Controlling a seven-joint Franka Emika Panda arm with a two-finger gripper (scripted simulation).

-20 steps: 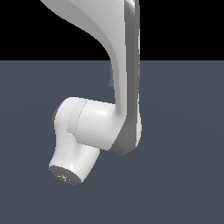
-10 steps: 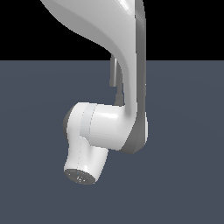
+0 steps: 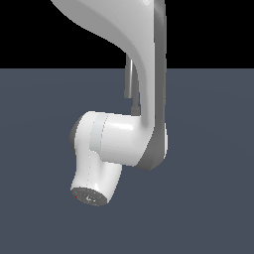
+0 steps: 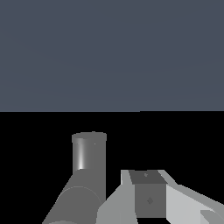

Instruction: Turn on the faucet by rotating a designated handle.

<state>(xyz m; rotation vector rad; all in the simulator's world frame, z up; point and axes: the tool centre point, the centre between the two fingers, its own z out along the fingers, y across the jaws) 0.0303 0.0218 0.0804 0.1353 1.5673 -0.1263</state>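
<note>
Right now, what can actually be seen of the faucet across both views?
Little of the faucet shows in the exterior view: a slim grey metallic tube beside the white robot arm, which hides the rest. In the wrist view a smooth grey upright cylinder with a flat top stands close, a thicker rounded grey part below it. The claw sits right beside it; whether they touch cannot be told. The handle cannot be singled out for certain.
</note>
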